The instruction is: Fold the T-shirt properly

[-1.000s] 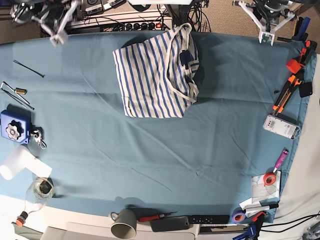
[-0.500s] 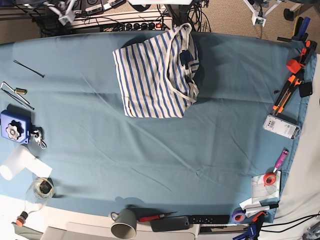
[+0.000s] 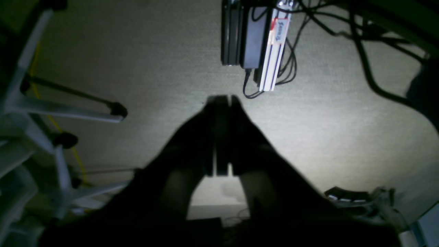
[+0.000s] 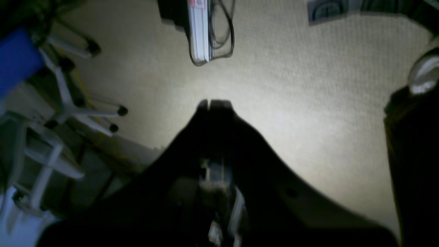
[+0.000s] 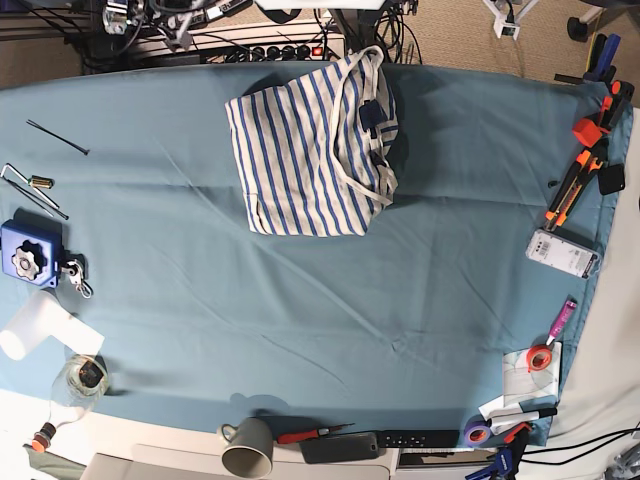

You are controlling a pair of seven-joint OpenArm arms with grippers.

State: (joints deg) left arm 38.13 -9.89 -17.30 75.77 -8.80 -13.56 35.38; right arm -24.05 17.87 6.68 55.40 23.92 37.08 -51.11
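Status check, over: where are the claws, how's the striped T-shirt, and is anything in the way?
Left claw shut, empty, over the floor. Right claw same. T-shirt folded into a compact bundle at the cloth's far edge, untouched. Nothing on it; tools only along the edges.

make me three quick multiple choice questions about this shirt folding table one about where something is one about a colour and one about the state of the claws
1. Where does the T-shirt lie?
A. by the table's far edge
B. beside the mug
C. on the floor

2. What colour are the T-shirt's stripes?
A. red
B. blue
C. green

3. How do the left claw and right claw stand?
A. both wide open
B. both shut on cloth
C. both shut, empty

Answers:
1 A: the folded bundle sits far from the mug.
2 B: thin blue lines on cream cloth.
3 C: wrist views show tips together over carpet.
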